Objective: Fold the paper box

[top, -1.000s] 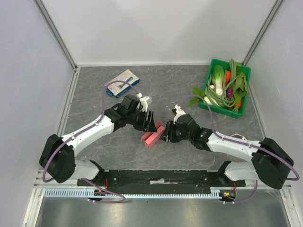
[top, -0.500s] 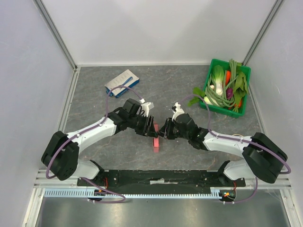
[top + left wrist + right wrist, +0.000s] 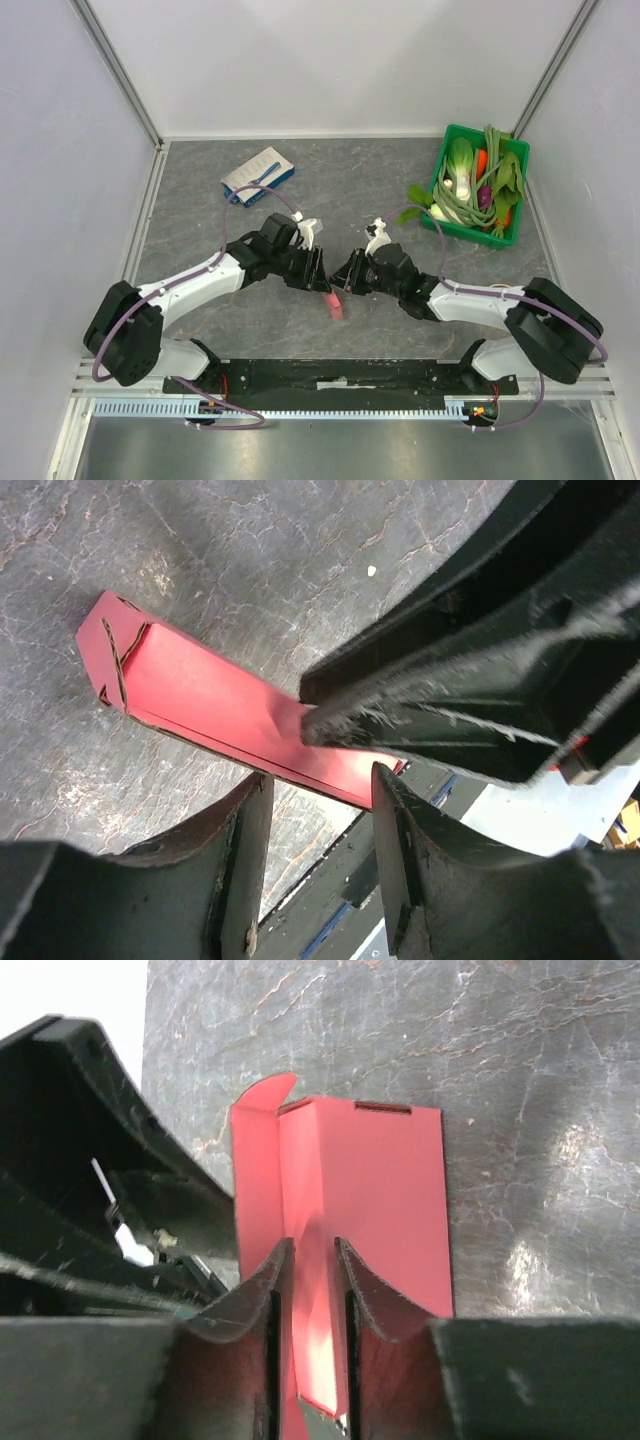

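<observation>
The paper box is a pink-red card blank lying between the two arms near the table's front. In the left wrist view the paper box lies as a long strip, its notched tab end at the far left. My left gripper is open, with the strip's near edge just at its fingertips; from above, the left gripper sits just left of the box. My right gripper is nearly shut, its fingertips against the side of the paper box. The right gripper faces the left one closely.
A white-and-blue box lies at the back left. A green basket full of vegetables stands at the back right. A black rail runs along the near edge, and walls close in on three sides.
The right gripper has narrowed. The left gripper has narrowed too. The box has turned from a broad slanted shape to a narrow strip and shifted slightly toward the front.
</observation>
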Controlling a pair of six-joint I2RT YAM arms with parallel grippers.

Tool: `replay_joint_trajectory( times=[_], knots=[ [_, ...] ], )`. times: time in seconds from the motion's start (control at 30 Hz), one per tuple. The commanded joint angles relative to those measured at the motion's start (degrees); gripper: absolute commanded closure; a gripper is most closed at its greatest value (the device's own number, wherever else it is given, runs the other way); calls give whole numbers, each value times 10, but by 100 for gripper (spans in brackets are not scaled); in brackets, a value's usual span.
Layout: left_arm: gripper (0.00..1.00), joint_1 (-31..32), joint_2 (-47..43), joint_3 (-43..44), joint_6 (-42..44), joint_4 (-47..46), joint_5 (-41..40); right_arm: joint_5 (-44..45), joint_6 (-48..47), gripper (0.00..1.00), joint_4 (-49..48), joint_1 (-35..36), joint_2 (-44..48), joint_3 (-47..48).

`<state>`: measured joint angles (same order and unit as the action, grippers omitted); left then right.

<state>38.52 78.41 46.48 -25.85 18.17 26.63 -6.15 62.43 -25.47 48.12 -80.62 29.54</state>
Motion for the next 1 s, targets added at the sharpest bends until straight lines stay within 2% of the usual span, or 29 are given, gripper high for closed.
replay_joint_trajectory(
  times=[0.0,0.1,0.27,0.4,0.57,0.63,0.67,0.7,0.77,0.8,0.87,0.97],
  knots=[
    [50,5,-25,-8,-18,-27,-35,-5,-84,60,53,4,63,12],
    [45,5,-33,-9,-18,-24,-38,-22,-156,49,118,-14,88,25],
    [39,5,-46,-12,-23,-21,-36,-34,-215,45,179,-40,127,23],
    [34,5,-54,-10,-22,-17,-39,-65,-254,34,196,-55,131,24],
    [32,5,-122,-26,-31,-7,-85,-66,-313,27,236,-94,129,42],
    [41,5,-177,-38,-54,5,-154,-76,-340,27,250,-108,101,58],
    [44,5,-199,-56,-70,18,-183,-71,-356,27,289,-107,87,83],
    [46,5,-234,-66,-93,23,-222,-67,-378,31,306,-107,72,96],
    [54,4,-257,-88,-115,45,-248,-65,-390,37,333,-105,38,112],
    [61,4,-256,-94,-134,51,-261,-55,-394,45,341,-102,30,116],
    [70,3,-231,-98,-144,59,-260,-28,-398,48,360,-76,14,123],
    [75,3,-159,-99,-140,23,-217,24,-394,49,366,-23,12,120]
  ],
)
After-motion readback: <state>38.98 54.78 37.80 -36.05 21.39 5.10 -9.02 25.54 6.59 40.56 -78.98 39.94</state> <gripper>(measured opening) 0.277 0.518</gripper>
